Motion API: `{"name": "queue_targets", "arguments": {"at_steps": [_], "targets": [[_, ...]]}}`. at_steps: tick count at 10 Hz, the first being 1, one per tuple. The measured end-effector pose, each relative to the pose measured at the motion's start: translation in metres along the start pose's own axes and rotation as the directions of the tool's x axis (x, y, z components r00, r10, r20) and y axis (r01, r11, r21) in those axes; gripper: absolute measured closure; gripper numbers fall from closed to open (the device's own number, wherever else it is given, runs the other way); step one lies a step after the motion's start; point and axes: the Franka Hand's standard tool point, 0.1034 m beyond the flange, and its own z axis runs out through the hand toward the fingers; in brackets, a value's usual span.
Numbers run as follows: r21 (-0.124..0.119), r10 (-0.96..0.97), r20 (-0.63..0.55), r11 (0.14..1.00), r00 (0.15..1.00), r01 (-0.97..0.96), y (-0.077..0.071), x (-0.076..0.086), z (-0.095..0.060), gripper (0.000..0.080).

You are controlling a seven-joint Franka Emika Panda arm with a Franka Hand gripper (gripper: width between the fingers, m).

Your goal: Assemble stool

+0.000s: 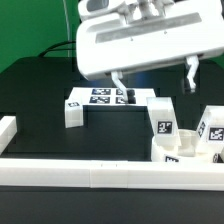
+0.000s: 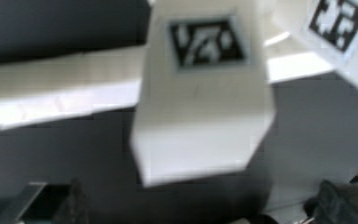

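Resting left leg block [image 1: 73,110]: found on the table, just beside the marker board [image 1: 105,97].
Gripper [image 1: 153,78]: poised above the middle leg block [image 1: 160,118], jaws spread wide, nothing clamped; in the wrist view the block is seen between the fingertips [image 2: 51,205], untouched.
Middle leg block: stood on end, long axis leaning, top to the left, tag turned to the exterior camera; judged light, rigid, smooth plastic, best pinched across opposite flat faces near the top.
Seat [image 1: 185,152]: set low against the front rail [image 1: 100,175].
Right leg block [image 1: 213,125]: upright by the seat; whether it is socketed cannot be told.
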Motion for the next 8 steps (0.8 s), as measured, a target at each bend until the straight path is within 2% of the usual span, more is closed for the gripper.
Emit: {"name": "queue_targets", "arguments": {"at_steps": [2,4,5,7,8], "targets": [[0.004,-0.001,0.019,1.0,1.0,0.001,-0.002,-0.003,0.002,0.0151],[0.033,-0.008,0.171,0.999,0.985,0.002,-0.008,-0.01,0.003,0.0151],[0.047,-0.018,0.228,0.999,0.973,0.008,-0.01,-0.006,0.002,0.0151],[0.09,-0.124,0.301,0.991,0.945,0.102,-0.007,0.001,0.0,0.0151],[0.087,-0.144,0.265,0.988,0.953,0.126,-0.007,0.007,0.0,0.0151]]}}
